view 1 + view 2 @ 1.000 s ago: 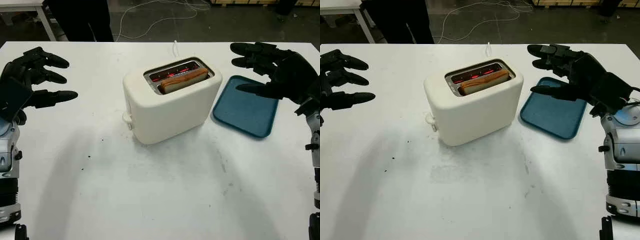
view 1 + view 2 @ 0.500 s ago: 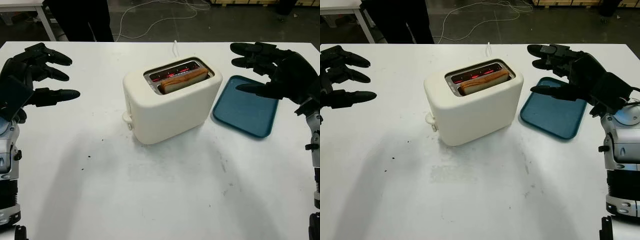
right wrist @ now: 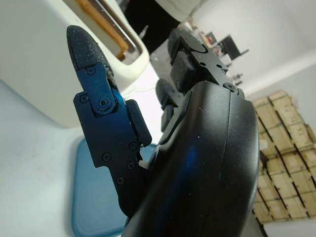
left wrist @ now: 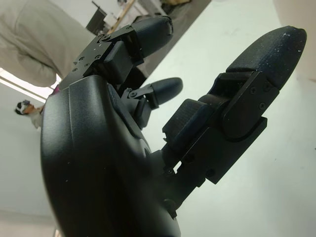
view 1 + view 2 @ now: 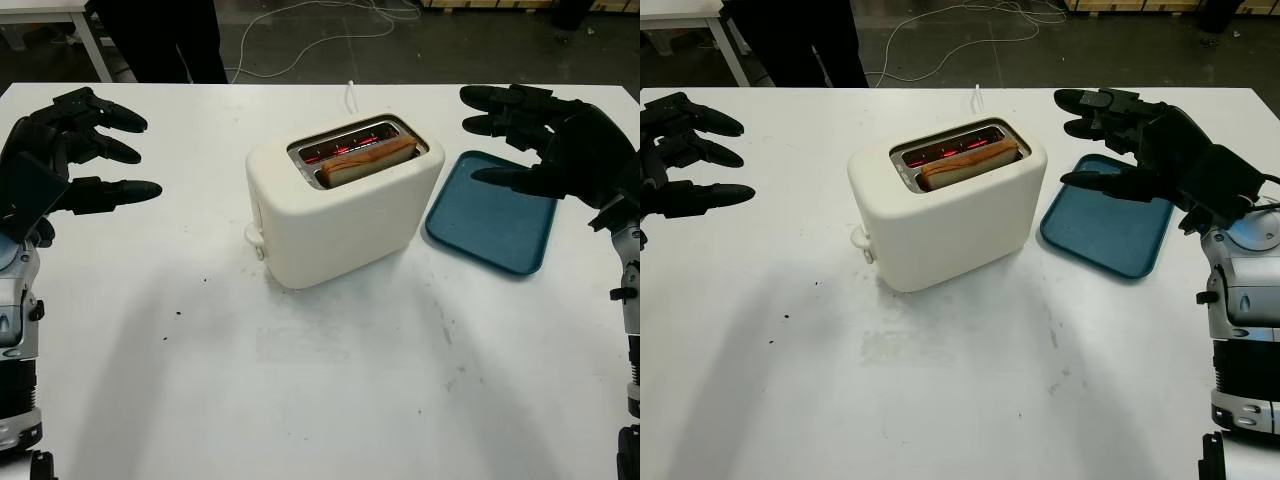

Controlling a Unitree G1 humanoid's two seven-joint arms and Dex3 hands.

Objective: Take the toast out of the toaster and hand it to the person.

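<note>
Centre of the frame, a cream toaster (image 5: 342,205) stands on the white table (image 5: 330,400), turned at an angle, and there's the toast (image 5: 367,161) sitting in the nearer of its two slots, its browned top edge poking just above the rim, with the elements glowing red in the slot behind it. Over at the left edge, the left hand (image 5: 62,155) hovers above the table, open and holding nothing, its black fingers (image 5: 118,189) pointing right toward the toaster but well apart from it. At the upper right, the right hand (image 5: 545,145) is open too, nothing in it, held above the far end of a blue tray (image 5: 490,225) that lies flat on the table just beside the toaster's right side. Its fingers (image 5: 1080,100) point left toward the toaster, near it and not touching. From the right wrist view the toaster's slot and a strip of toast (image 3: 101,22) show just past the hand's thumb, with the tray (image 3: 94,197) underneath. A small lever knob (image 5: 252,237) juts from the toaster's left end, and a white cord (image 5: 351,93) runs off the back edge of the table behind it. A few dark crumbs (image 5: 179,313) dot the table in the lower left. Across the far side, upper left of the frame, a person in dark clothing (image 5: 160,40) stands at the table's edge, beside a white table leg (image 5: 92,45), with a pale cable (image 5: 330,20) looping over the dark floor beyond.
</note>
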